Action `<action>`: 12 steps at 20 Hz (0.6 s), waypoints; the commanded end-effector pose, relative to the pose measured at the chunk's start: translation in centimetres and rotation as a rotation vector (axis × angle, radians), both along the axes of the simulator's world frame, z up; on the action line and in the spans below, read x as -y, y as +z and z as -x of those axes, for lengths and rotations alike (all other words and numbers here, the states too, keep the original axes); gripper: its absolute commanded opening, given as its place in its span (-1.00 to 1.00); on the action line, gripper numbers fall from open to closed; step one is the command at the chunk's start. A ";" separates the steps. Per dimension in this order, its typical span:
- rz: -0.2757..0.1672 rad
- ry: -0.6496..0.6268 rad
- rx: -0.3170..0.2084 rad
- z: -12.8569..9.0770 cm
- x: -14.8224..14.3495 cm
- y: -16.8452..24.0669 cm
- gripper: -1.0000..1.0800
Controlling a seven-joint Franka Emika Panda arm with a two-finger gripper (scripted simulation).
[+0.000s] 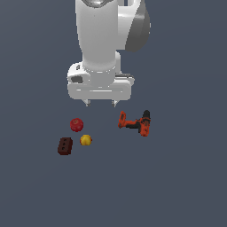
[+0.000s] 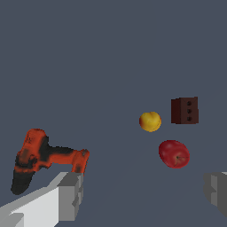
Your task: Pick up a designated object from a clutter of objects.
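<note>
Pincer [image 2: 144,195] fingertips [image 2: 71,195] — partly cropped

The dark reddish-brown block [image 1: 65,146] lies on the grey floor, small dark holes showing in its face. In the exterior view, the yellow ball [image 1: 86,140] sits just beside it at 2 o'clock, the red fruit [image 1: 76,124] near at 1 o'clock, and the orange-and-black power drill [image 1: 135,123] lies on its side well apart at 3 o'clock.

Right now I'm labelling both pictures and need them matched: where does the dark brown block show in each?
Exterior view: dark brown block lies low on the exterior view's left, beside the yellow ball.
Wrist view: block shows ahead of the open end effector.
Shared landmark: the yellow ball sits right beside the block in both.
</note>
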State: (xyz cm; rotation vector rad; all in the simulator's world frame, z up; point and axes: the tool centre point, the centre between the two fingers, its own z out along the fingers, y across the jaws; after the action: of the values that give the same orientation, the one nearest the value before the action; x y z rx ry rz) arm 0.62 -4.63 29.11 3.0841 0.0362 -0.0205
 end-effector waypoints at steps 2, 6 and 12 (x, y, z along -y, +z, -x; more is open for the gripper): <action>-0.005 0.004 -0.001 -1.2 1.7 -1.7 0.92; -0.014 0.010 -0.002 -2.8 4.4 -4.3 0.92; -0.029 0.019 0.000 -4.8 9.5 -9.4 0.92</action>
State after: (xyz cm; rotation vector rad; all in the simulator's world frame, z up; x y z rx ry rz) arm 4.98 -12.80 21.08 3.1094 0.0629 -0.0207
